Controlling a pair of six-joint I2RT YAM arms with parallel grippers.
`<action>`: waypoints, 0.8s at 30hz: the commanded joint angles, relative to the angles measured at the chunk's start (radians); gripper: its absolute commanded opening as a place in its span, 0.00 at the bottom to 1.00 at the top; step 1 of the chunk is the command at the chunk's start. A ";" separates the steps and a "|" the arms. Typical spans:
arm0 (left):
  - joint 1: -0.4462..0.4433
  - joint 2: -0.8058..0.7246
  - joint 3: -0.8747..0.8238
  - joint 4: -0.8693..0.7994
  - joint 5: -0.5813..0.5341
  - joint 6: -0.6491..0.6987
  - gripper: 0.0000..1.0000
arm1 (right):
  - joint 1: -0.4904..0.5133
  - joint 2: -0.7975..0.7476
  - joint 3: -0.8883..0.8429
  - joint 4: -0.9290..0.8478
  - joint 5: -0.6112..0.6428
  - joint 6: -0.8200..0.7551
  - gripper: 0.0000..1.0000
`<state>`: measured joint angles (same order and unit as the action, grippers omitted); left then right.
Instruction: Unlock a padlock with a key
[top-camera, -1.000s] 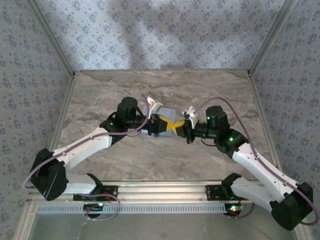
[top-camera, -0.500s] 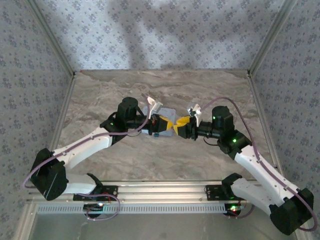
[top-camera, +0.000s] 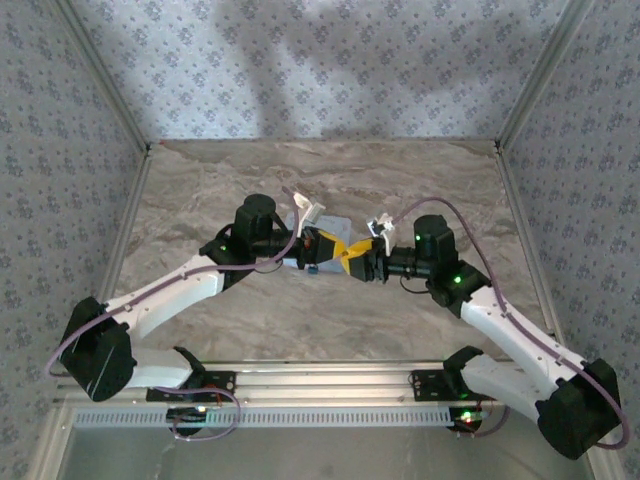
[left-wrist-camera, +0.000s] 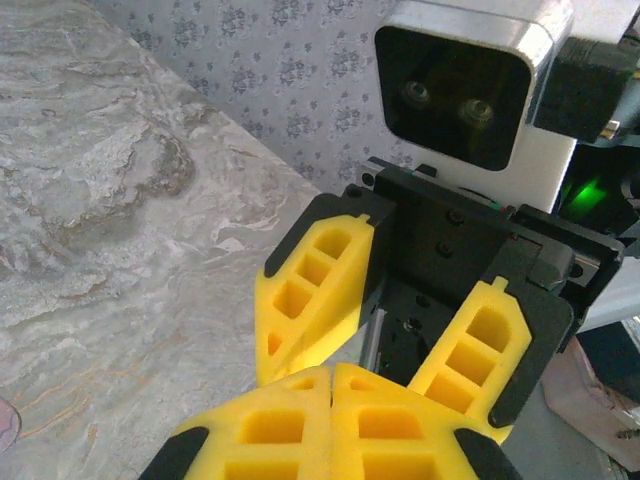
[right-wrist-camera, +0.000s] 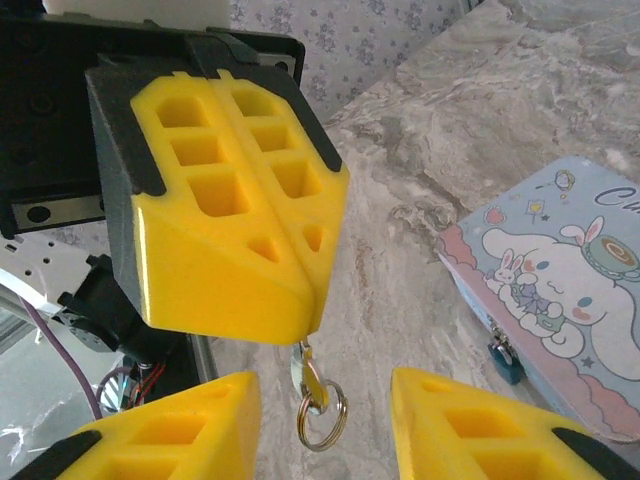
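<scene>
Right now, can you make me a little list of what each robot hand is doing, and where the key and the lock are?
left gripper: shut, pinching the key
right gripper: open, facing the left gripper, holding nothing
key: hangs down below the left gripper, with a metal ring on its end
padlock: small and blue, at the front edge of the tin, away from the key
tin: pale blue with a cartoon picture, lying on the marble table
</scene>
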<state>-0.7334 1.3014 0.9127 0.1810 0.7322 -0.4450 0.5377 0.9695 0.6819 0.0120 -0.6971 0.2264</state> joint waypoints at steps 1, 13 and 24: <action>-0.008 -0.034 0.026 0.015 -0.005 0.011 0.00 | 0.011 0.003 -0.006 0.036 -0.027 0.019 0.37; -0.007 -0.042 0.020 0.001 -0.026 0.022 0.00 | 0.008 -0.030 -0.018 0.014 0.009 0.004 0.06; -0.004 -0.096 0.014 -0.086 -0.154 0.058 0.32 | 0.002 -0.042 -0.010 -0.107 0.096 -0.044 0.00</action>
<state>-0.7418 1.2510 0.9127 0.1303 0.6498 -0.4107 0.5426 0.9310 0.6662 -0.0139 -0.6460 0.2161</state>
